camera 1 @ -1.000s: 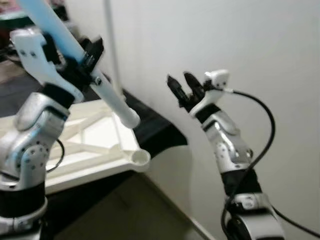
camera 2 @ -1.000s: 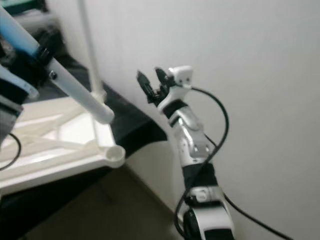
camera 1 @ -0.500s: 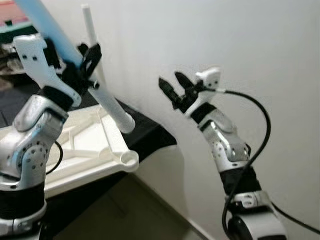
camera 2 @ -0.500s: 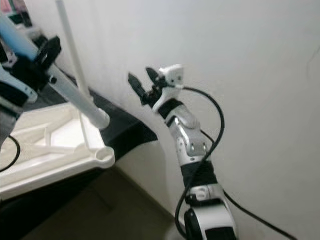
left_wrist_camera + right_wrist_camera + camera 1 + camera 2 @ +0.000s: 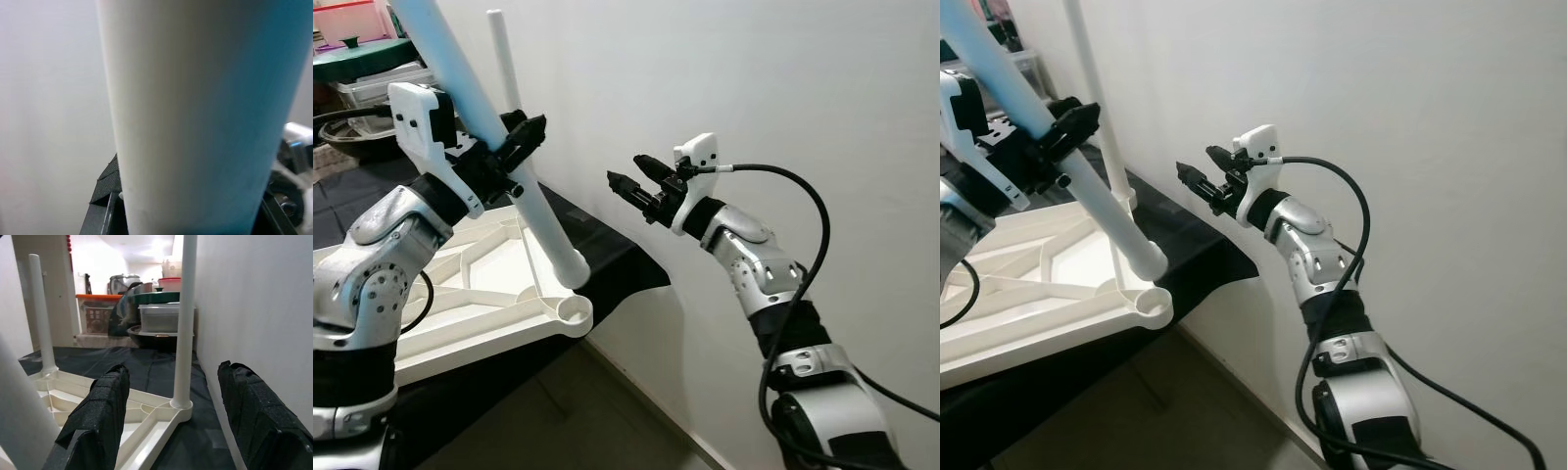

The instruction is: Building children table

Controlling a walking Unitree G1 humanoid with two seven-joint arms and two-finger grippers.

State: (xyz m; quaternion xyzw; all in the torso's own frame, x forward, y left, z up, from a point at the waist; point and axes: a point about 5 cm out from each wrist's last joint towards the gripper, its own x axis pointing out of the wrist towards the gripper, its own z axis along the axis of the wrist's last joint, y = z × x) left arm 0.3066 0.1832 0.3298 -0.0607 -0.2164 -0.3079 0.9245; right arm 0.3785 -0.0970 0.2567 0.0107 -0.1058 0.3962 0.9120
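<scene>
White table top (image 5: 499,323) lies upside down on a black cloth (image 5: 607,250), ribs showing, empty corner socket (image 5: 574,311) nearest the wall. Loose table leg (image 5: 509,166) (white shading to pale blue) slants down, its lower end just above and beside that socket, not touching. Left gripper (image 5: 514,147) is clamped around the leg partway along it. Two legs already upright in the far sockets, one (image 5: 185,323) by the wall, another (image 5: 41,313) further off. Right gripper (image 5: 631,179) hangs in the air near the wall, fingers (image 5: 93,426) spread wide, holding nothing. Storage tubs (image 5: 164,318) beyond the table top.
</scene>
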